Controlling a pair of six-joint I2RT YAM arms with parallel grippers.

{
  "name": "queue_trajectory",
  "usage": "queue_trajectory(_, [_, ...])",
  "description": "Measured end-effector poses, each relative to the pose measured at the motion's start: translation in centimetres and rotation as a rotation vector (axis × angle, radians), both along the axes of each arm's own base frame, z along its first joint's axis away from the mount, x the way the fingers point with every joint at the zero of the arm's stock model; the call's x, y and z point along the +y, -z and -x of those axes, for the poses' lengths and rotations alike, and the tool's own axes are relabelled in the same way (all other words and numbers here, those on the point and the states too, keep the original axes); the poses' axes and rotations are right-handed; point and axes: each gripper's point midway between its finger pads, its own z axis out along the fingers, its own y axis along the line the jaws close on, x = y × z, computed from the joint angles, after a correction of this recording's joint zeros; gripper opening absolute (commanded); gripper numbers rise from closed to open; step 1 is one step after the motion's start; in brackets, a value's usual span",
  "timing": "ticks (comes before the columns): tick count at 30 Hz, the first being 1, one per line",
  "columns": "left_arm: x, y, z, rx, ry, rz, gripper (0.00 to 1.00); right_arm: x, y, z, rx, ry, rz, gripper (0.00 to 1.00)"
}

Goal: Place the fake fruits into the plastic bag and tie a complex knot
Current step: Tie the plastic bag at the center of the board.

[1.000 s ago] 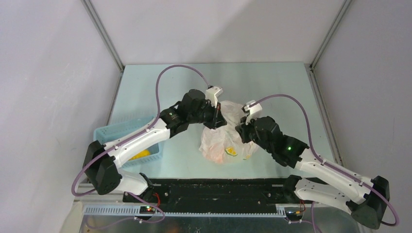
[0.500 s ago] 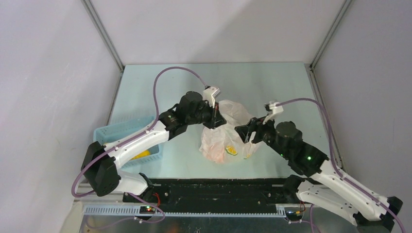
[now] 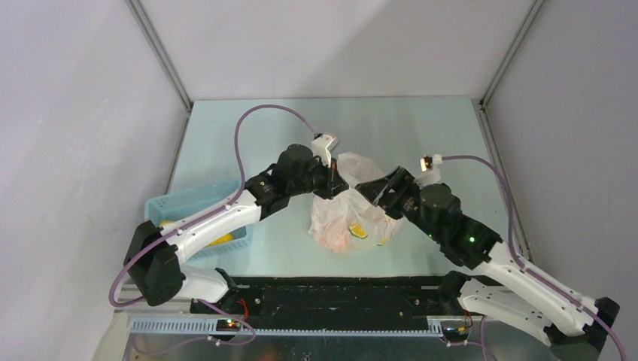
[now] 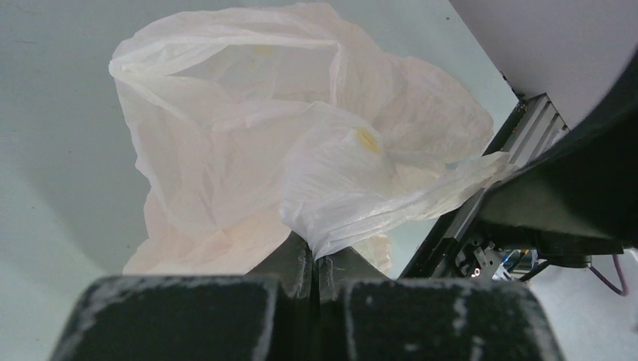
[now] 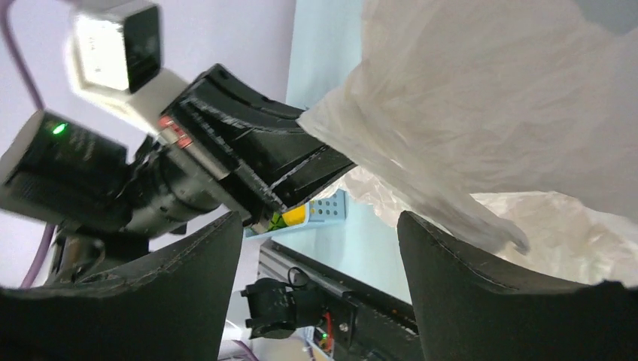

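The plastic bag point(image 3: 350, 214) lies crumpled at mid-table, and orange and peach fake fruits point(image 3: 333, 236) show dimly through its near side. My left gripper point(image 3: 333, 186) is shut on a twisted white tail of the bag point(image 4: 353, 226) at its upper left; the fingertips point(image 4: 301, 263) pinch the plastic tightly. My right gripper point(image 3: 378, 189) hovers open at the bag's upper right, holding nothing. In the right wrist view its fingers point(image 5: 481, 293) stand wide apart beside the bag point(image 5: 489, 98). The knot is hidden among the folds.
A light blue basket point(image 3: 197, 203) sits at the left under the left arm, with a yellow fruit point(image 3: 219, 241) in it. Grey walls enclose the table on three sides. A black rail point(image 3: 338, 293) runs along the near edge.
My right gripper has opened and let go of the bag, turning and lifting slightly up and right. The left gripper keeps its hold and has barely moved.
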Motion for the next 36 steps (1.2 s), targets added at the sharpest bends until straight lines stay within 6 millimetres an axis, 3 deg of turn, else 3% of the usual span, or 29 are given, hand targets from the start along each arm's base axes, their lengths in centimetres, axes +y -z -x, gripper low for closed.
queue_trajectory(4, [-0.2,-0.4,0.2,-0.019,-0.002,0.008,0.0,1.8,1.7,-1.0,0.103,0.008,-0.027,0.78])
queue_trajectory(9, [-0.4,-0.3,0.9,-0.034,0.011,0.016,0.0,2.1,2.2,-1.8,0.147,0.041,-0.057,0.75])
queue_trajectory(15, [-0.3,0.0,0.9,-0.046,0.003,0.006,0.0,2.1,0.9,-2.7,0.144,0.059,-0.134,0.75])
queue_trajectory(20, [-0.2,0.0,0.7,-0.051,-0.009,0.002,0.0,2.6,-0.3,-2.3,0.134,0.028,-0.183,0.75])
queue_trajectory(28, [-0.2,0.1,0.6,-0.054,-0.017,-0.001,0.0,1.1,-2.4,-2.2,0.084,0.057,-0.23,0.76])
queue_trajectory(36, [-0.4,0.1,0.9,-0.057,-0.006,-0.001,0.0,2.0,0.9,-3.6,0.157,0.075,-0.156,0.77])
